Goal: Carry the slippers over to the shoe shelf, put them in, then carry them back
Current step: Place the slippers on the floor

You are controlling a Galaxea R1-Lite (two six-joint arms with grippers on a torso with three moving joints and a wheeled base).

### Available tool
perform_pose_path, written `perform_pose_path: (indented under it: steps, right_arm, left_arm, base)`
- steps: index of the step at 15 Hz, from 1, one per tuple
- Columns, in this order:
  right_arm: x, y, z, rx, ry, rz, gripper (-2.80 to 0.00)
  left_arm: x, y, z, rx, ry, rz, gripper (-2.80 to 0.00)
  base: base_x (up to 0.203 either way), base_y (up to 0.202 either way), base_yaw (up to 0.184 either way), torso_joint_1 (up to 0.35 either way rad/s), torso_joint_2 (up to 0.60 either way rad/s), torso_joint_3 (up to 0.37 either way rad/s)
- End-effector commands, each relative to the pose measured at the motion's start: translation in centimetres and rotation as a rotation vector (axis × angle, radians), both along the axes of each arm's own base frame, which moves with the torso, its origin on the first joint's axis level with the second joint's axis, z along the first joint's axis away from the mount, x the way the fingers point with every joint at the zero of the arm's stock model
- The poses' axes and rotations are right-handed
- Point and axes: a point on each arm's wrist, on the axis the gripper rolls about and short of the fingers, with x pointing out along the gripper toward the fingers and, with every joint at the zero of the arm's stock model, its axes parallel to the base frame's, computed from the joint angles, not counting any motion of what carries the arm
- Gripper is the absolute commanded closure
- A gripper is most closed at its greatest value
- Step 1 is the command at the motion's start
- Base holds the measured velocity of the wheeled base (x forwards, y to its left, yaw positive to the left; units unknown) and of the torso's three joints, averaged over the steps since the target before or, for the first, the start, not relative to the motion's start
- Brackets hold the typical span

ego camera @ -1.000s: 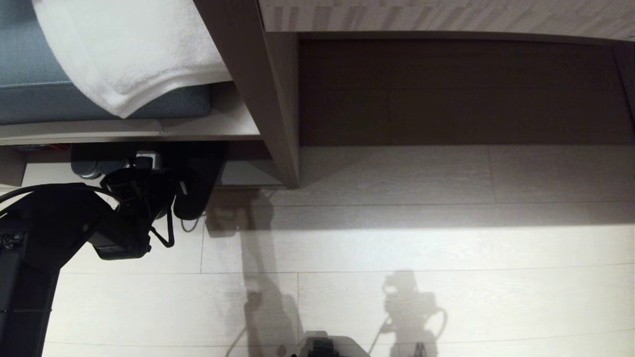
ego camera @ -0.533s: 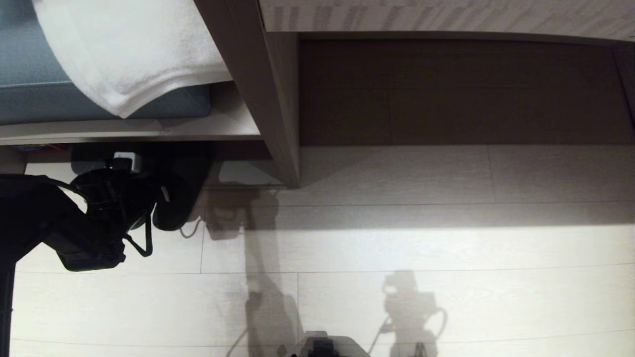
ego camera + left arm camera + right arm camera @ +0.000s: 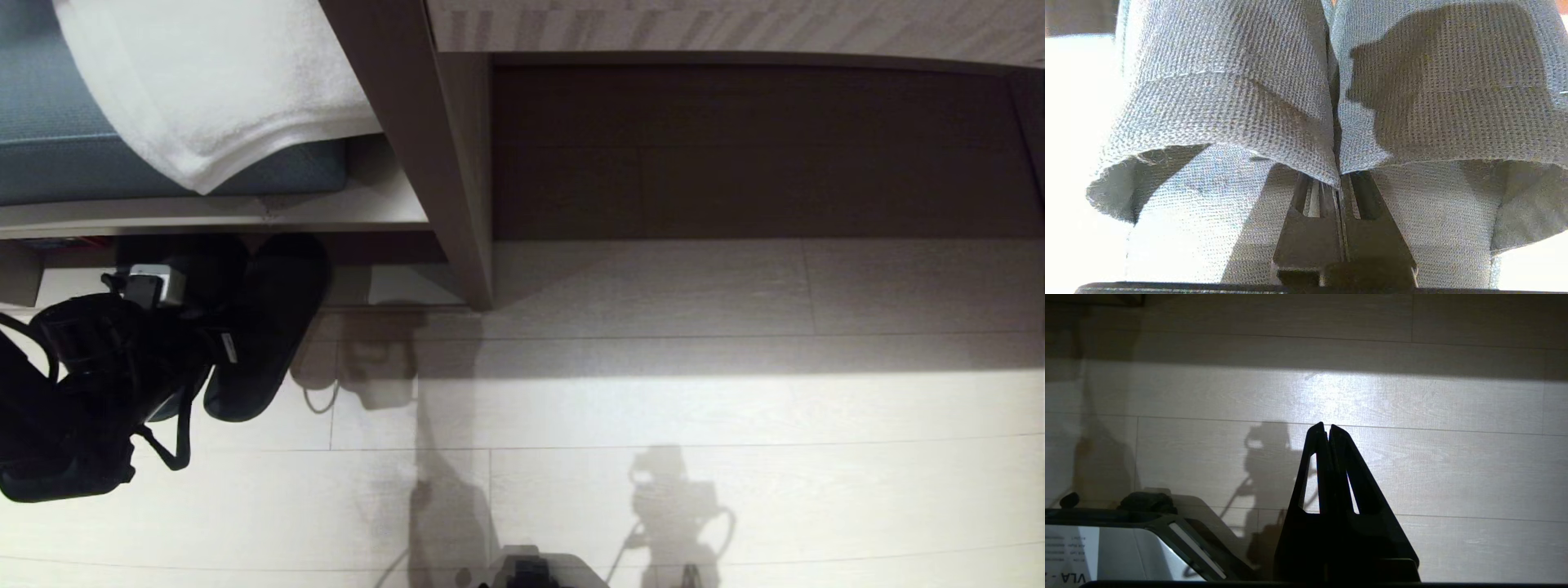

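In the head view the black slippers (image 3: 269,327) hang at the far left, toes toward the shoe shelf (image 3: 404,286), heels over the pale floor. One slipper shows fully. The arm mostly hides the other. My left gripper (image 3: 216,347) is shut on them. In the left wrist view its fingers (image 3: 1337,192) pinch the inner edges of both slippers (image 3: 1229,102) where they meet, and the fabric covers the fingertips. The shelf is a low opening under the bench. My right gripper (image 3: 1327,426) is shut and holds nothing, parked low above the floor.
A blue seat cushion (image 3: 49,155) with a white towel (image 3: 220,90) lies on the bench above the shelf. A desk side panel (image 3: 457,204) stands right of it, then the dark knee recess (image 3: 735,147). My base (image 3: 531,572) shows at the bottom edge.
My left arm has drawn back toward the near left with the slippers in its grip. They have come out of the shelf opening and now lie mostly over the floor.
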Motion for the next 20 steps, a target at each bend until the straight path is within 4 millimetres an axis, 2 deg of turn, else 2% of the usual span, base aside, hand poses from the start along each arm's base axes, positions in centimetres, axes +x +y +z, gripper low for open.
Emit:
perform_pose_path:
  steps: [1, 6, 9, 12, 15, 20]
  right_arm:
    - [0.0, 0.0, 0.0, 0.001, 0.000, 0.001, 0.00]
    - [0.0, 0.0, 0.0, 0.000, 0.000, 0.000, 0.00]
    - [0.0, 0.0, 0.0, 0.000, 0.000, 0.001, 0.00]
    - [0.0, 0.0, 0.0, 0.000, 0.000, 0.000, 0.00]
    - [0.0, 0.0, 0.0, 0.002, 0.000, 0.002, 0.00]
    - [0.0, 0.0, 0.0, 0.000, 0.000, 0.000, 0.00]
  left_arm:
    - [-3.7, -0.5, 2.7, 0.011, -0.046, 0.009, 0.00]
    - [-10.7, -2.1, 3.9, 0.011, -0.032, 0.017, 0.00]
    - [-13.9, -2.8, 3.9, 0.029, -0.025, 0.021, 0.00]
    - [-17.8, -3.7, 3.0, 0.043, -0.003, 0.022, 0.00]
    - [-20.5, -4.5, 2.2, 0.069, 0.022, 0.025, 0.00]
    - [-24.5, -6.3, 2.1, 0.081, 0.025, 0.001, 0.00]
  base:
    - [0.000, 0.000, 0.000, 0.000, 0.00, 0.000]
    - [0.000, 0.000, 0.000, 0.000, 0.00, 0.000]
    - [0.000, 0.000, 0.000, 0.000, 0.00, 0.000]
    - [0.000, 0.000, 0.000, 0.000, 0.00, 0.000]
    - [0.000, 0.000, 0.000, 0.000, 0.00, 0.000]
    - [0.000, 0.000, 0.000, 0.000, 0.00, 0.000]
